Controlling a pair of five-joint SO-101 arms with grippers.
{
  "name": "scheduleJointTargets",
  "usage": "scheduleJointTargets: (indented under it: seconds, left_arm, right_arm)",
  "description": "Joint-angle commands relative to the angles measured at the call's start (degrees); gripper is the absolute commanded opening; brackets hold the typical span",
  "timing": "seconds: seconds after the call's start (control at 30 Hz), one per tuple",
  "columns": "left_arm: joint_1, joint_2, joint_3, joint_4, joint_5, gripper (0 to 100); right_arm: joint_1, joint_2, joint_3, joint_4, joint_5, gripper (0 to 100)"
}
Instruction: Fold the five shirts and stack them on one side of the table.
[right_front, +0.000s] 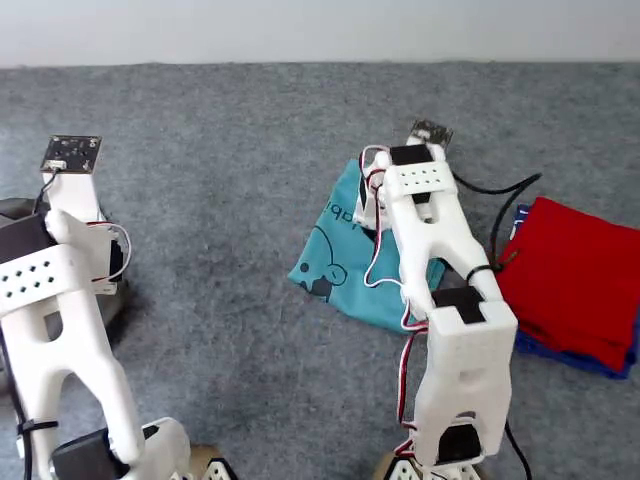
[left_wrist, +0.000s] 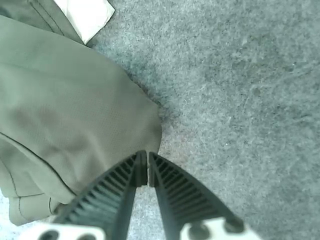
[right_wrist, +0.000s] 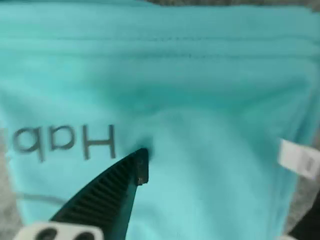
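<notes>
As your right gripper (right_wrist: 220, 196) moves, jaws spread, just over the teal shirt (right_front: 330, 265), pinch one edge cleanly; your left gripper (left_wrist: 148, 172), jaws clenched empty, sits beside the olive shirt (left_wrist: 75, 110).

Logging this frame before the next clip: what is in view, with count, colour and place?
teal shirt: one, teal with dark print, mid-table, partly under the right arm.
red shirt: one, red, folded, at the table's right edge, on top of the blue shirt.
blue shirt: one, blue, under the red one, edges showing.
olive shirt: one, olive with a white label, beside the left claw.
table: one, grey, carpet-like.
wall: one, pale, behind the table.
left arm, right arm: two, white, side by side.
left claw: black, shut, at the olive shirt's edge.
right claw: black, open, over the teal shirt.
</notes>
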Motion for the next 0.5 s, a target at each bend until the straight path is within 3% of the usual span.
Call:
scheduleJointTargets:
  seconds: [0.0, 0.13, 0.4, 0.47]
  left_arm:
    - [0.1, -1.2, -0.3, -0.1, 0.1, 1]
    - [-0.1, -1.2, -0.3, 0.0, 0.1, 1]
    - [0.1, -1.1, -0.2, 0.5, 0.1, 1]
    - [0.1, -1.1, -0.2, 0.4, 0.1, 1]
  right_arm:
    - [0.2, 2.9, -2.1, -2.1, -0.9, 48.3]
    - [2.5, 7.3, -2.3, -2.7, -0.9, 44.1]
    - [4.1, 8.0, -2.5, -2.1, 0.7, 0.9]
    - [4.2, 7.9, -2.4, -2.1, 3.0, 2.4]
